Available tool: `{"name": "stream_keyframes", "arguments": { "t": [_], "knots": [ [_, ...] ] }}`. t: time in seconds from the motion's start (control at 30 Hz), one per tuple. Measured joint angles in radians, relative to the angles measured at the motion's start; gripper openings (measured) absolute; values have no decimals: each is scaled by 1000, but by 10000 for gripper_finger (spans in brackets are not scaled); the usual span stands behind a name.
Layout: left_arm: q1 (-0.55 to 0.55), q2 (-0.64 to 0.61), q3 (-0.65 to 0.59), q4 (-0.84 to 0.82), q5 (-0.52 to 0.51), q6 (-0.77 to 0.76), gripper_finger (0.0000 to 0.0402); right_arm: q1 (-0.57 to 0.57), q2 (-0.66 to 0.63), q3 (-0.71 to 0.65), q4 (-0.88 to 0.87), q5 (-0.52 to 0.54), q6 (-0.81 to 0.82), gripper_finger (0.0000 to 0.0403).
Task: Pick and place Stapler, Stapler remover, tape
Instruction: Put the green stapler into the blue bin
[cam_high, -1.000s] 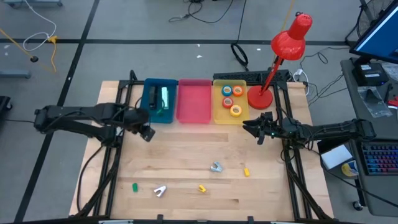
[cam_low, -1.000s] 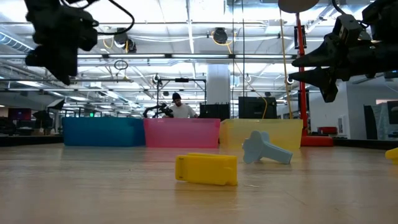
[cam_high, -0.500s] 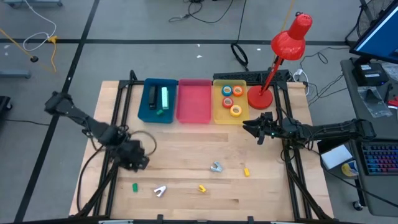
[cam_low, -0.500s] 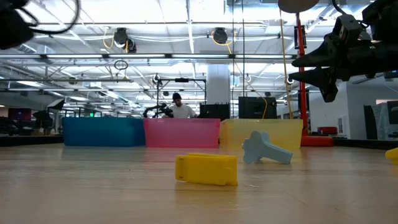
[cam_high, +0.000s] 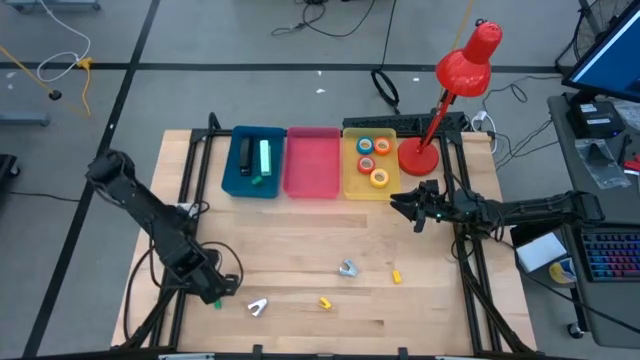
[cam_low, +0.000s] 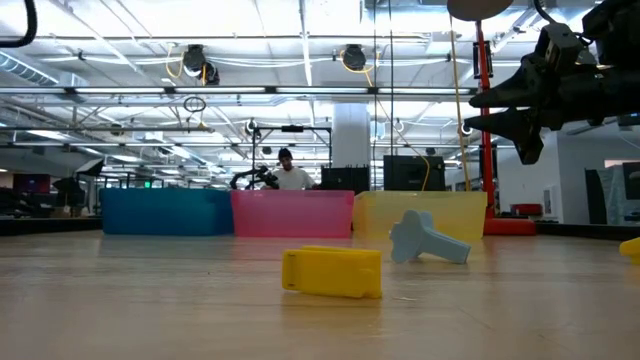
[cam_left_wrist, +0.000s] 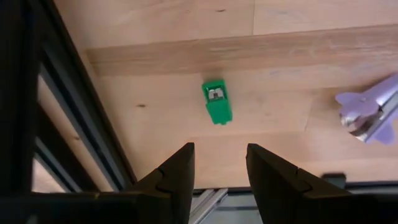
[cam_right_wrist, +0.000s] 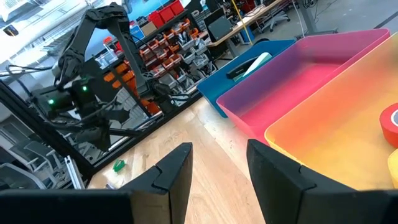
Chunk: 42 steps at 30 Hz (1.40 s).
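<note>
A small green stapler (cam_left_wrist: 217, 101) lies flat on the wood near the table's near-left corner (cam_high: 216, 300). My left gripper (cam_left_wrist: 217, 168) hovers open just above it, fingers pointing down (cam_high: 207, 285). A lilac staple remover (cam_left_wrist: 372, 116) lies to the stapler's right (cam_high: 258, 306). Farther right rest a yellow stapler (cam_high: 325, 302) (cam_low: 332, 272), a grey-blue staple remover (cam_high: 347, 268) (cam_low: 426, 240) and a small yellow piece (cam_high: 396, 277). My right gripper (cam_high: 405, 207) (cam_right_wrist: 217, 168) waits open in the air, near the yellow bin (cam_high: 352, 185).
Three bins stand in a row at the far edge: blue (cam_high: 238, 185) holding staplers, pink (cam_high: 312, 190), and yellow with tape rolls (cam_high: 379, 178). A red desk lamp (cam_high: 419, 155) stands beside the yellow bin. A black frame rail (cam_left_wrist: 74, 124) runs close to the green stapler.
My left arm has swung from beside the blue bin toward the table's near-left corner, ending over the green stapler and leaving the low view. My right arm has kept still, and nothing on the table has moved.
</note>
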<state>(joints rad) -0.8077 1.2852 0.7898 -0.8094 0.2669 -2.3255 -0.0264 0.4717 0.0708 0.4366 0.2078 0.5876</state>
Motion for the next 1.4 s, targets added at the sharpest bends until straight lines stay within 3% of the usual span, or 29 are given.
{"name": "stream_keyframes", "arguments": {
  "t": [0.67, 1.4],
  "knots": [
    [-13, 151, 0, 49, -7, 16, 147, 0, 0, 0, 0, 0, 0, 144],
    [-25, 155, -24, 58, -4, -21, 147, 0, 0, 0, 0, 0, -1, 144]
  ]
}}
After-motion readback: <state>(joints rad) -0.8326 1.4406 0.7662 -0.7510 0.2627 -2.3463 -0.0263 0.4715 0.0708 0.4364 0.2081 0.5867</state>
